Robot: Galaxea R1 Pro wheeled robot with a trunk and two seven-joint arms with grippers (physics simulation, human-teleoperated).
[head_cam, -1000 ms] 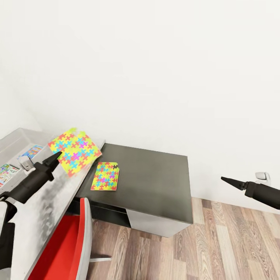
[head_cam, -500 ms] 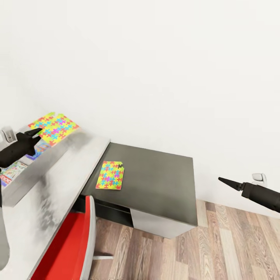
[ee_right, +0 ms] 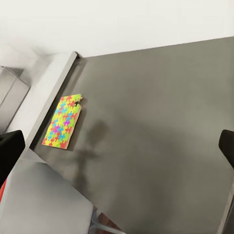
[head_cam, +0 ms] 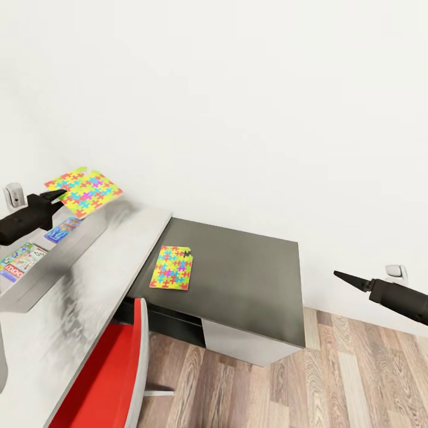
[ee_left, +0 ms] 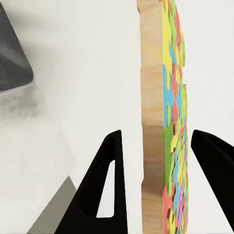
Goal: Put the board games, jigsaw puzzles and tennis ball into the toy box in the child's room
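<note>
Two jigsaw puzzles show here. Nearest is a red chair [head_cam: 104, 380], tucked beside the long light grey surface [head_cam: 89, 279]. Just past the chair sits a low dark grey cabinet [head_cam: 244, 279]. One jigsaw puzzle [head_cam: 172, 267] lies flat on its near left corner, right beside the edge of the light grey surface. One small piece at its far corner looks dark.

The right gripper [head_cam: 348, 278] hangs over the wood floor [head_cam: 333, 380], well apart from that puzzle. Its tips are wide apart. The right wrist view looks down on the cabinet top with the puzzle on it.

Farther off, on the left, the pale grey toy box [head_cam: 41, 276] rests on the light grey surface. Board games [head_cam: 21, 258] lie flat inside it, and a smaller blue one [head_cam: 62, 229] too.

The left gripper [head_cam: 56, 197] is up above the toy box. It pinches the other puzzle [head_cam: 83, 191] by its edge. That puzzle is in the air over the far end of the box, close to the white wall [head_cam: 238, 89]. In the left wrist view the puzzle [ee_left: 163, 126] stands edge-on between the two black fingers [ee_left: 109, 190].
</note>
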